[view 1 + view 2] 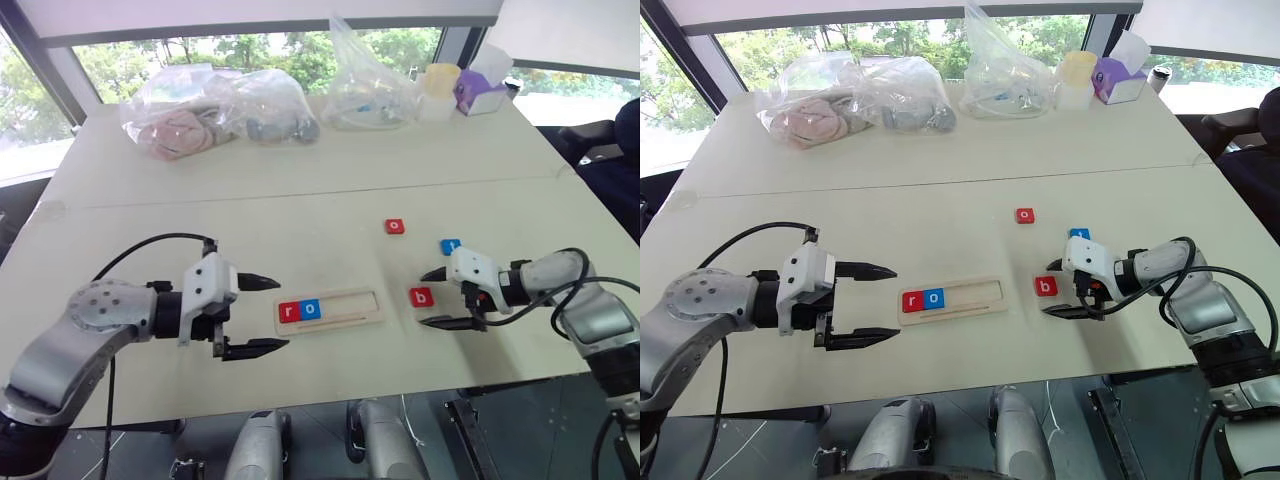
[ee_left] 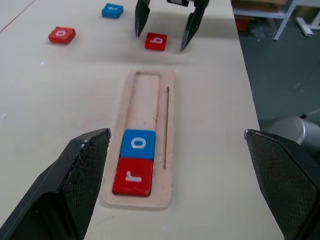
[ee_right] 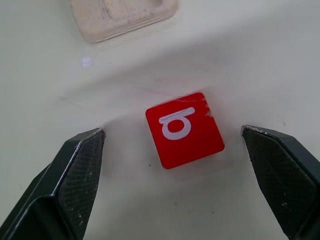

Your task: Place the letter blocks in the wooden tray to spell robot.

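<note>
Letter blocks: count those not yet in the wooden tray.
3. The red b lies between the open right pincer fingers; the blue t is just behind that pincer; the red o is farther back. None looks hidden.

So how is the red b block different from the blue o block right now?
The red b block lies loose on the table, between the open fingers of the right end effector; the blue o block sits in the wooden tray, second slot, beside the red r block. They differ in colour and letter. Both are flat square tiles with white lowercase letters.
</note>
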Controlling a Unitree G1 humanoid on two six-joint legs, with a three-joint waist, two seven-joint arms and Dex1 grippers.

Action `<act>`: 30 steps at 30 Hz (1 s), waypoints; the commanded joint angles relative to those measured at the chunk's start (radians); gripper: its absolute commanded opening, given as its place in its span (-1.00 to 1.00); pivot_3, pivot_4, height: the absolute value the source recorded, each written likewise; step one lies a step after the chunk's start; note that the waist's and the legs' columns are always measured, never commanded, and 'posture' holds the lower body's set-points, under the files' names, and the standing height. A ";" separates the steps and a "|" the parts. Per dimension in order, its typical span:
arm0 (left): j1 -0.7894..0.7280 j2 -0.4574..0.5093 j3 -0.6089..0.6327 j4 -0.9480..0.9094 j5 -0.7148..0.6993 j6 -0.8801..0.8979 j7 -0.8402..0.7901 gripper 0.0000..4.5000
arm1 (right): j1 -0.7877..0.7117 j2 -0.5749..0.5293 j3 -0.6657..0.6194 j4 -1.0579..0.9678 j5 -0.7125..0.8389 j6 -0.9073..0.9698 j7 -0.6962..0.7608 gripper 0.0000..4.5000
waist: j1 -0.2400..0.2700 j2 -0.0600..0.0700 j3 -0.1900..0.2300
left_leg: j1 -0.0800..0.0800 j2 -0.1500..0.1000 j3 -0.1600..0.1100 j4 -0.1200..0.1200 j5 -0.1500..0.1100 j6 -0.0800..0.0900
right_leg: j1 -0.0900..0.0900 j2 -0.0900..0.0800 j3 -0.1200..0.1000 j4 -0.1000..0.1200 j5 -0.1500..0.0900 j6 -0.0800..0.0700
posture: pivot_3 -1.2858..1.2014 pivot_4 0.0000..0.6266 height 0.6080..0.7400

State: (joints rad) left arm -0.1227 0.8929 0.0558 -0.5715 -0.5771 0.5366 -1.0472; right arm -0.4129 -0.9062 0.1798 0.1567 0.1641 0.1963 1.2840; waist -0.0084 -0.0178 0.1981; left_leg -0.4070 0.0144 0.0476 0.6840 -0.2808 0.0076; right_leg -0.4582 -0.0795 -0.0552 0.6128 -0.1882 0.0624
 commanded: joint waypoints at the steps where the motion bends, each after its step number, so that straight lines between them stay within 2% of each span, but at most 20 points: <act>1: -0.007 0.008 0.028 -0.031 -0.012 -0.007 0.007 1.00 | -0.028 0.020 -0.009 0.036 -0.011 -0.026 0.004 0.98 | 0.000 0.000 0.000 | 0.000 0.000 0.000 0.000 0.000 0.000 | 0.001 0.000 0.000 0.000 0.000 0.000 | 0.03 -0.52 1.00; 6: -0.012 0.004 0.024 -0.029 -0.009 -0.008 0.018 1.00 | -0.032 0.034 -0.006 0.059 -0.021 -0.038 0.009 0.98 | -0.001 0.000 0.000 | 0.001 0.000 0.000 0.000 0.000 0.000 | 0.001 0.000 0.000 0.000 0.000 0.000 | 0.03 -0.52 1.00; 8: -0.013 0.003 0.024 -0.028 -0.008 -0.008 0.021 1.00 | -0.028 0.039 -0.003 0.062 -0.026 -0.043 0.007 0.60 | -0.001 0.000 0.000 | 0.001 0.000 0.000 0.000 0.000 0.000 | 0.001 0.000 0.000 0.000 0.001 0.000 | 0.03 -0.52 1.00; 12: -0.016 0.005 0.025 -0.022 -0.008 -0.011 0.023 1.00 | -0.021 0.043 -0.003 0.052 -0.032 -0.046 0.004 -0.33 | -0.001 0.000 0.000 | 0.002 0.000 0.000 0.000 0.000 0.000 | 0.003 0.000 0.000 0.000 0.002 -0.002 | 0.03 -0.52 1.00; 13: -0.015 0.005 0.026 -0.020 -0.007 -0.012 0.023 1.00 | -0.020 0.042 -0.004 0.048 -0.033 -0.044 0.004 -0.49 | -0.001 0.000 -0.001 | 0.002 0.000 0.000 0.000 0.000 0.000 | 0.003 0.000 0.000 0.000 0.002 -0.002 | 0.03 -0.52 1.00; 17: -0.007 0.010 0.032 -0.016 -0.005 -0.019 0.019 1.00 | -0.025 0.031 -0.012 -0.033 -0.015 -0.001 0.013 -0.49 | -0.001 0.000 -0.001 | 0.005 0.000 0.000 0.000 0.000 0.000 | 0.006 0.000 0.000 0.000 0.001 -0.002 | 0.03 -0.52 1.00; 21: -0.012 0.007 0.028 -0.012 -0.003 -0.019 0.020 1.00 | -0.092 0.053 -0.006 -0.152 0.032 0.092 0.040 -0.49 | -0.003 0.000 0.000 | 0.005 0.000 0.000 0.000 0.000 0.000 | 0.006 0.000 0.000 0.001 0.001 -0.002 | 0.03 -0.52 1.00; 25: -0.006 0.009 0.033 -0.013 -0.006 -0.021 0.017 1.00 | -0.157 0.129 0.054 -0.246 0.054 0.172 0.047 -0.49 | -0.002 0.000 -0.001 | 0.006 0.001 -0.002 0.000 0.000 0.000 | 0.006 0.000 0.000 0.001 0.001 -0.002 | 0.03 -0.52 1.00; 30: 0.027 0.039 0.072 -0.024 -0.019 -0.015 -0.008 1.00 | -0.207 0.231 0.139 -0.248 0.018 0.184 0.026 -0.49 | 0.001 0.000 -0.001 | 0.007 0.001 -0.002 0.000 0.000 0.000 | 0.007 0.000 0.000 0.001 0.001 -0.002 | 0.03 -0.52 1.00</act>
State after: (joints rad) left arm -0.1013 0.9109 0.0790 -0.5708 -0.5799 0.5328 -1.0422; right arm -0.5914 -0.6860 0.3097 -0.0758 0.1945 0.3863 1.3191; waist -0.0073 -0.0181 0.1976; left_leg -0.4008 0.0150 0.0458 0.6842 -0.2807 0.0074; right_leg -0.4512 -0.0797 -0.0551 0.6137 -0.1867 0.0600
